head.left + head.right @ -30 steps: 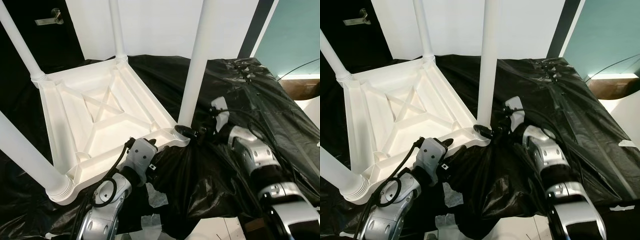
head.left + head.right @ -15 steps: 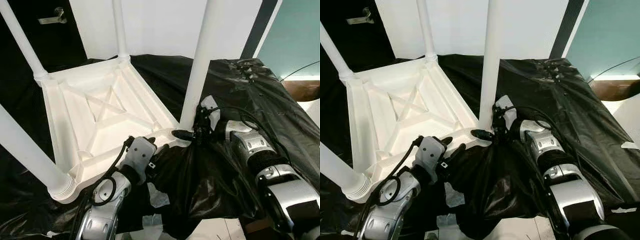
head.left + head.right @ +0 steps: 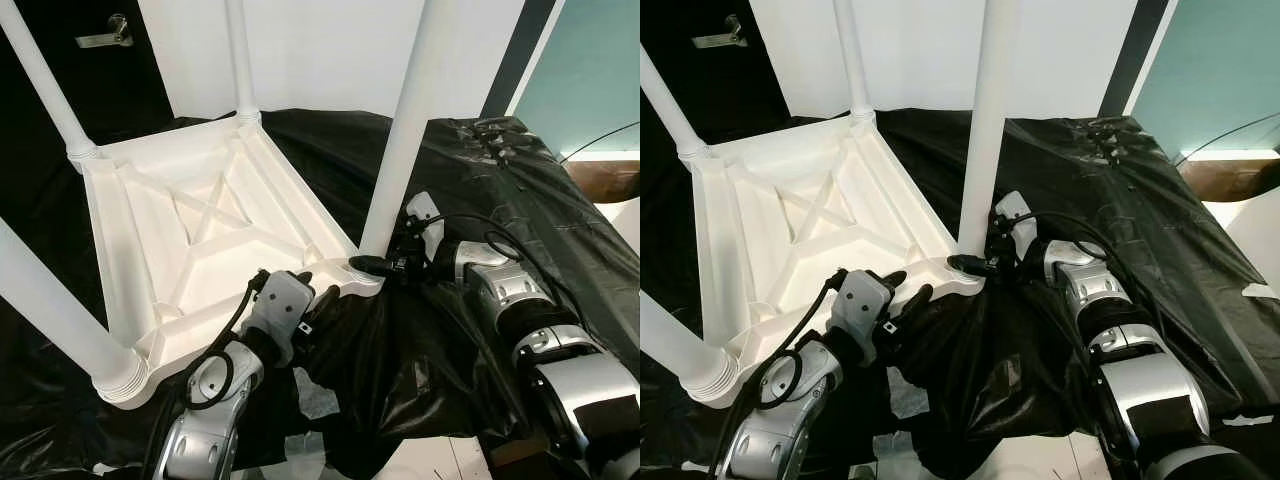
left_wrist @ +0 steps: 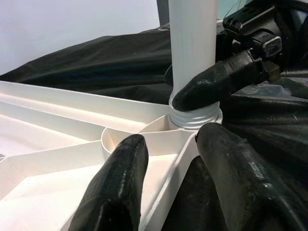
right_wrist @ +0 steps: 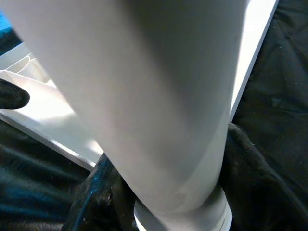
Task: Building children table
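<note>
A white plastic children's table (image 3: 200,215) lies upside down on black sheeting, its legs pointing up. My right gripper (image 3: 372,265) is shut on the base of the near-right leg (image 3: 405,130), just above its threaded collar (image 4: 195,118). In the right wrist view that leg (image 5: 159,96) sits between the black fingers (image 5: 101,192). My left gripper (image 3: 318,283) straddles the table's rim (image 4: 168,163) beside that corner. One finger (image 4: 120,183) is inside the frame and the other is outside, open around the rim.
Three more white legs stand at the other corners: near left (image 3: 50,310), far left (image 3: 45,80) and far middle (image 3: 238,55). Crumpled black sheeting (image 3: 480,160) covers the floor to the right. White scraps (image 3: 315,400) lie below my left arm. A white wall is behind.
The view has shifted a little. My right forearm has swung in closer to the leg's base while still holding it. The left gripper stays at the rim.
</note>
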Robot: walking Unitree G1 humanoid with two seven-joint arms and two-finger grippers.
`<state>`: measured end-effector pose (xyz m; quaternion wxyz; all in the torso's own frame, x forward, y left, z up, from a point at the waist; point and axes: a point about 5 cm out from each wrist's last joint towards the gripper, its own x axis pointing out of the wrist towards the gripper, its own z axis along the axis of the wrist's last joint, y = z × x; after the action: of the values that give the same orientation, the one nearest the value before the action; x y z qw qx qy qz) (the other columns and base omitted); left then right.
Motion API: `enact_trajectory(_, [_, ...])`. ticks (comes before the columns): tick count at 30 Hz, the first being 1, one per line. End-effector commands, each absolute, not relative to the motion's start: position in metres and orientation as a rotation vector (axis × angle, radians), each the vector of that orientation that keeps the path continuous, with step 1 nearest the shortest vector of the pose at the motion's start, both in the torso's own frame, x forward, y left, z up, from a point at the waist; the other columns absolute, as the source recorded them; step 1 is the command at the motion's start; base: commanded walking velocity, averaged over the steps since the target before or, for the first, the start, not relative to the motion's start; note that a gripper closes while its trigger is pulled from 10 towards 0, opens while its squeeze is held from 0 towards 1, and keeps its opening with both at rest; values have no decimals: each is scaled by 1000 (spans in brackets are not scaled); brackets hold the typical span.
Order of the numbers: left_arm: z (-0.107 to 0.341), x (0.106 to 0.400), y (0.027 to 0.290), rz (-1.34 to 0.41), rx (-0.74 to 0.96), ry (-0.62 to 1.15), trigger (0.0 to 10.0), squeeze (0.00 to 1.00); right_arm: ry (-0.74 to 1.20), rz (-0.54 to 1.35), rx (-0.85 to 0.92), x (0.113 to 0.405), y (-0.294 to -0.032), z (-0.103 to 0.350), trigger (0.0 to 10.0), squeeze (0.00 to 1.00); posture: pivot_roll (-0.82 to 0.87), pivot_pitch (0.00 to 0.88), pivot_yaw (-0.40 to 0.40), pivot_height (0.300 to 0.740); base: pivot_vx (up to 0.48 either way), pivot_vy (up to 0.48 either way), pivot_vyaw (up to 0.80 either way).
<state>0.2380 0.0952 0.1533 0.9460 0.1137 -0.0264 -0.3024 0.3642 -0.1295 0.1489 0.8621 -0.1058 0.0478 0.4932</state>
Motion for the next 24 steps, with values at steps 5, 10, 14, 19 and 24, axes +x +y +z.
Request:
enact_trajectory(5, [147,239,95,-547,215,-25,10000,0,135,840,-137,359,-118,128,10000,0,105,47,-57,740,0,0,0])
enact_trajectory(10, [147,239,94,-552,211,-24,10000,0,148,707,-72,356,-109,120,10000,0,104,48,-55,740,0,0,0])
enact_trajectory(14, [147,239,94,-555,211,-22,10000,0,153,611,-40,350,-100,114,10000,0,104,48,-55,740,0,0,0])
enact_trajectory(19, [146,238,94,-557,211,-21,10000,0,170,407,-31,339,-86,105,10000,0,115,45,-64,740,0,0,0])
enact_trajectory(24, [146,236,92,-555,203,-19,10000,0,180,370,23,326,-69,103,10000,0,118,44,-70,740,0,0,0])
